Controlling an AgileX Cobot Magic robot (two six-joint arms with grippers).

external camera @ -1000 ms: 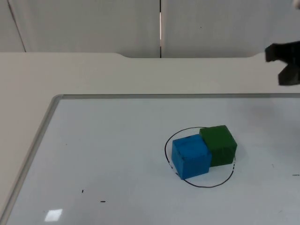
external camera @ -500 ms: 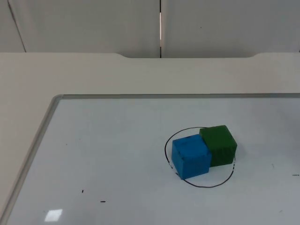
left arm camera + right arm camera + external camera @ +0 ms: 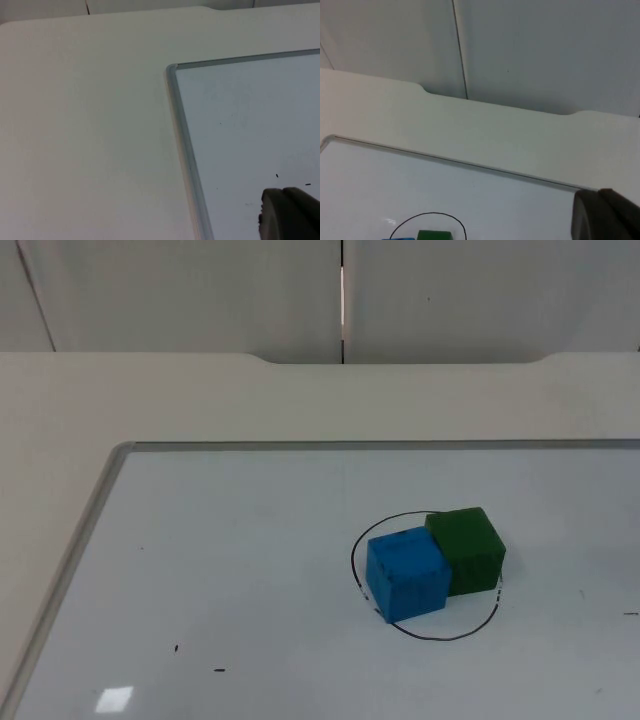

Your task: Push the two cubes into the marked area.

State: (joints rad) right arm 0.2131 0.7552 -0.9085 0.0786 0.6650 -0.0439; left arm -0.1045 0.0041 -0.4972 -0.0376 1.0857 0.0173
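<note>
On the near part of the whiteboard a few small dark specks mark the glossy surface. Right of centre, a thin black hand-drawn ring is the marked area, an uneven oval. The blue cube sits in its left half, and the green cube touches it on the far right side. Both are matte, blocky, with slightly scuffed faces. The blue one looks fully inside the line; the green one's far right corner sits at or just over it, so I judge the task done or nearly so, perhaps wanting one small nudge toward the left.

The board is flat and smooth, framed by a rounded grey metal edge, which suits sliding blocks rather than lifting them. It lies on the pale matte tabletop, which runs far to the grey partition wall.

The left claw hangs over the board's left side, well apart from the cubes; the right claw is over the board's far right, also clear of them. The left arm seems to be waiting; whether the right arm is moving I cannot tell. Both claws are pressed together.
</note>
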